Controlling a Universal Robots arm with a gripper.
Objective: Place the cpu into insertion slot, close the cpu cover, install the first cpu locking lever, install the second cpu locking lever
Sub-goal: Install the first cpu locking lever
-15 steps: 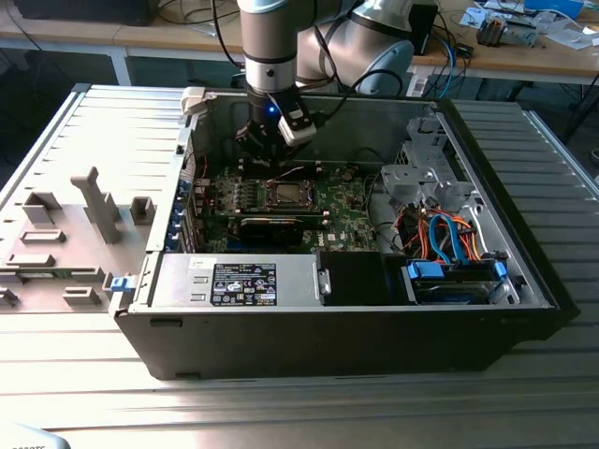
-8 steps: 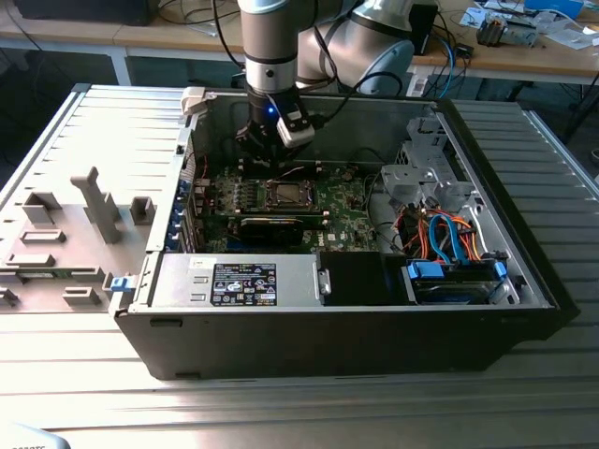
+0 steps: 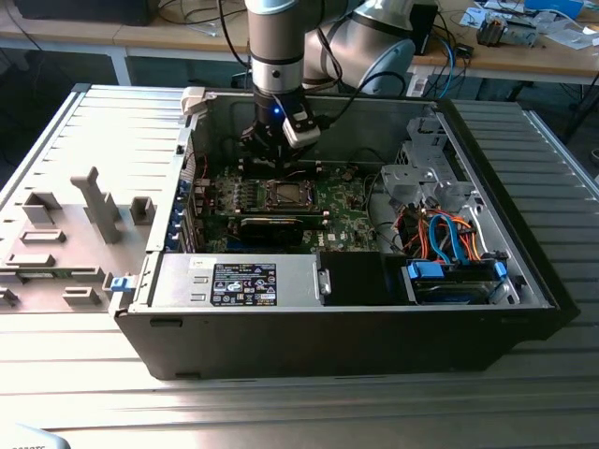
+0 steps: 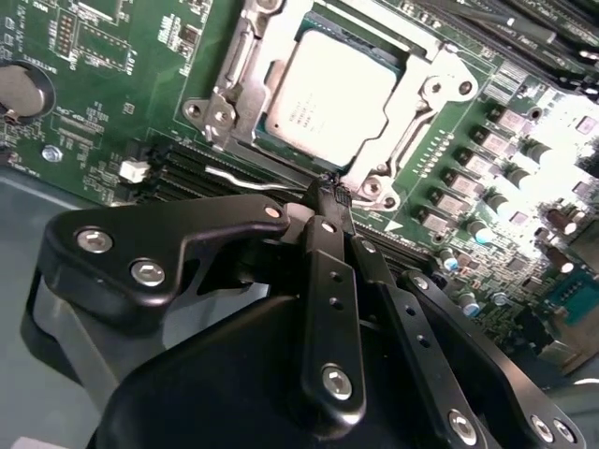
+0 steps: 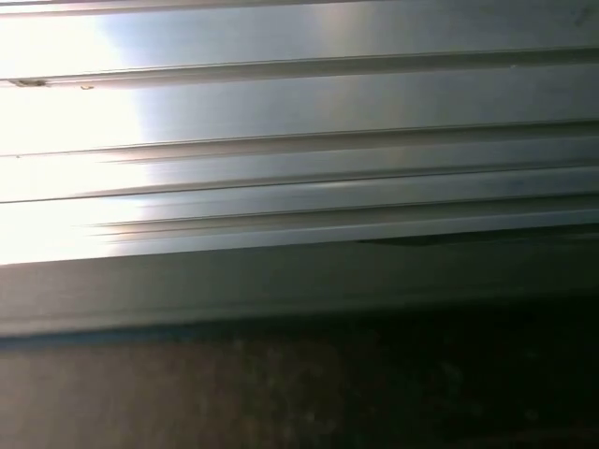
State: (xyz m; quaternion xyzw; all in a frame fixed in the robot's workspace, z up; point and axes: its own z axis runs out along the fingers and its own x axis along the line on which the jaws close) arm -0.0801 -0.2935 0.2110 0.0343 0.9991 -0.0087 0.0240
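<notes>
Cpu [image 4: 329, 101] seated flat in insertion slot [image 4: 281, 42], silver top exposed. Cpu cover [image 4: 426, 89] down around chip, framing it: placement and cover steps judged done. Thin wire locking lever [image 4: 239, 176] beside socket edge, judged not yet latched. End effector [image 4: 329, 192] fingers pinched together, tips at socket corner near lever, gripping nothing discernible. In exterior view, end effector [image 3: 271, 150] low inside open computer case [image 3: 356, 327].

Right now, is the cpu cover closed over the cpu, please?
Closed: in the second wrist view the cpu cover lies flat around the cpu, which shows through its window.
</notes>
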